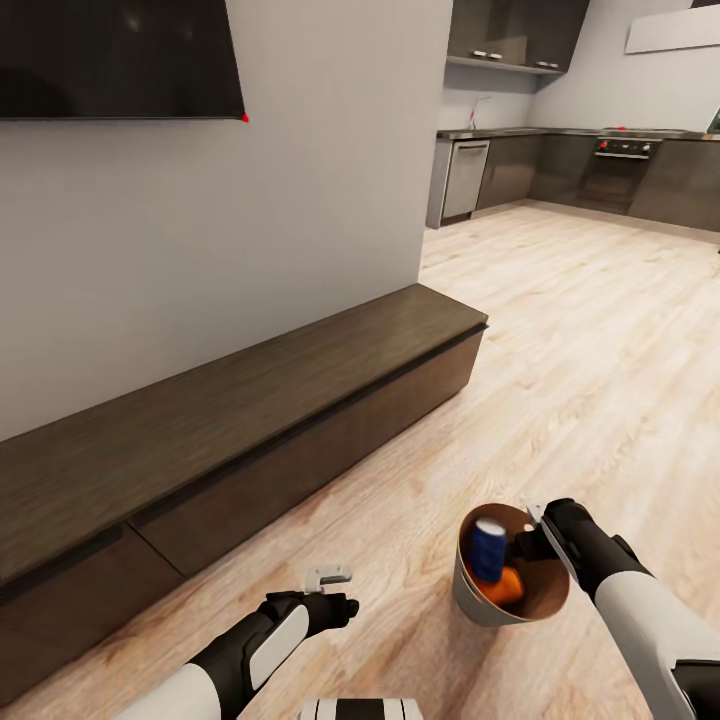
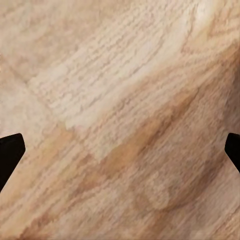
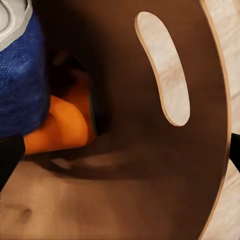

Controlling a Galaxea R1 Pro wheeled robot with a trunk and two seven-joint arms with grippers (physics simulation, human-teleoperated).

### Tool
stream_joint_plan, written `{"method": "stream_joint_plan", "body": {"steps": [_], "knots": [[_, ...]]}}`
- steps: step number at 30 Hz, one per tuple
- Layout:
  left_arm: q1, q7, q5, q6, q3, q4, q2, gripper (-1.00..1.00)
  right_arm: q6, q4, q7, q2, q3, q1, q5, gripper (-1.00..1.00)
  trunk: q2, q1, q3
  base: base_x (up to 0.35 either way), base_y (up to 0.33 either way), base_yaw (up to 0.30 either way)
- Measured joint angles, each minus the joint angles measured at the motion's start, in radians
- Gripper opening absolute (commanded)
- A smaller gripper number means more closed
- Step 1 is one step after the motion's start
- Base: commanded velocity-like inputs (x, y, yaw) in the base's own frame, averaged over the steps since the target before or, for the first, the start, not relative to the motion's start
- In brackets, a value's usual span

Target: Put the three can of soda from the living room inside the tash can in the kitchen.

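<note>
Light wood floor (image 1: 560, 340) runs from the living room toward the far kitchen. Nearest, the left tool (image 1: 330, 578) hangs over bare planks, its fingers spread wide and holding nothing. Just right of it, the right tool (image 1: 532, 533) is open at the rim of the trash can (image 1: 470, 600), which stands on the floor. Inside lie a blue soda can (image 1: 489, 550) and an orange can (image 1: 503, 586), touching. Farther left stands the long dark cabinet (image 1: 230, 420) under the black TV (image 1: 120, 58); far right, the kitchen counters (image 1: 560, 165).
</note>
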Motion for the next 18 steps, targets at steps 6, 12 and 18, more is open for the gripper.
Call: {"method": "stream_joint_plan", "body": {"steps": [6, 12, 18], "knots": [[0.000, 0.001, -0.002, -0.002, -0.001, -0.001, 0.000, 1.00, 0.003, -0.018, 0.001, -0.007, -0.005, 0.000, -0.007, 1.00, 0.001, -0.001, 0.011, 0.000, 0.000, 0.000], [0.000, 0.002, -0.006, -0.002, -0.002, -0.001, 0.000, 1.00, 0.006, -0.029, -0.002, -0.012, -0.007, 0.000, -0.007, 1.00, 0.002, -0.004, 0.035, 0.000, 0.000, 0.000], [0.000, 0.002, -0.009, -0.003, -0.002, -0.001, 0.000, 1.00, 0.007, -0.030, -0.004, -0.013, -0.007, 0.001, -0.007, 1.00, 0.003, -0.007, 0.058, 0.000, 0.000, 0.000]]}}
